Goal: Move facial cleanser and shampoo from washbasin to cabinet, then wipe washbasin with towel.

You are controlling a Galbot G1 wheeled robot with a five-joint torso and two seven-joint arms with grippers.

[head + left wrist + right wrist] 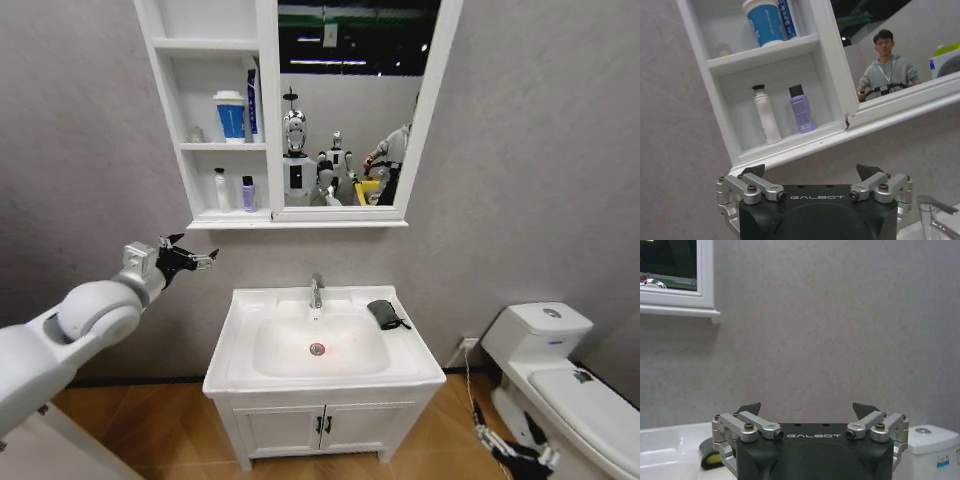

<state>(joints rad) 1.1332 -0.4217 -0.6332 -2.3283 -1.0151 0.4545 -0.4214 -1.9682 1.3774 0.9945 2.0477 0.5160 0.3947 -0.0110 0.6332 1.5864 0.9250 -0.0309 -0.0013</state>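
Both bottles stand on the lowest open shelf of the white wall-hung cabinet (200, 150): a slim white bottle with a black cap (221, 188) and, just beside it, a short lilac bottle with a dark cap (248, 193), upright and apart from each other. On the shelf above sit a blue-and-white tub (231, 115) and a tall blue tube (253, 97). The white rectangular ceramic washbasin (240, 350), with oval bowl, chrome tap (316, 291) and red-ringed drain (317, 349), carries no bottles on its rim; judged from this, the moving step looks done. The small dark grey-black folded towel (384, 314) lies on the rim to the right of the tap, near the back corner, untouched; the wiping step looks not yet begun. The left gripper (203, 259) hangs in the air to the left of the basin, below the cabinet's bottom ledge, well apart from both; its fingers are spread wide with nothing between them, plain in the left wrist view (813, 175). The right gripper (807, 412) is likewise spread wide and holds nothing, facing the grey wall with the basin edge and the towel (711, 458) low beside it and the white toilet (560, 380) off to its far side.
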